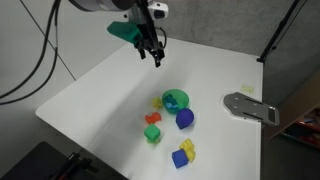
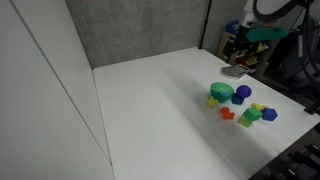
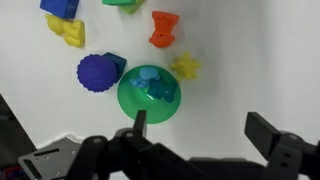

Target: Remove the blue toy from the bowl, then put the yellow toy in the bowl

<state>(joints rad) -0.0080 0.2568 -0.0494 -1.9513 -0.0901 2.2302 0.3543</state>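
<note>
Right now, nearest to me in the wrist view, the gripper (image 3: 198,122) hangs above the table (image 3: 265,60) with its jaws spread wide and nothing between them. In an exterior view the gripper (image 1: 153,52) hovers high, on the far side of the cluster of toys.

Just beyond the jaws lies the bowl (image 3: 128,105), and the blue toy (image 3: 152,82) sits inside it. I judge that the first step, lifting it out, is not yet done and that I am on the approach. At the bowl's far right rim, just beside it, lies the yellow toy (image 3: 185,67). At its far left is a dark-blue rounded toy (image 3: 97,72). Farther off are an orange toy (image 3: 163,28), a yellow piece (image 3: 68,30) with a blue block (image 3: 60,6), and a green block (image 3: 125,3) at the far edge.

The bowl sits left of the gap between the jaws, under the left one. The next move calls for sliding left to centre on the blue toy. Then I descend, taking care that neither jaw catches the rim, and pinch the knobbly shape. After that I would set it on bare table, well apart from the bowl, and go for the yellow toy.
</note>
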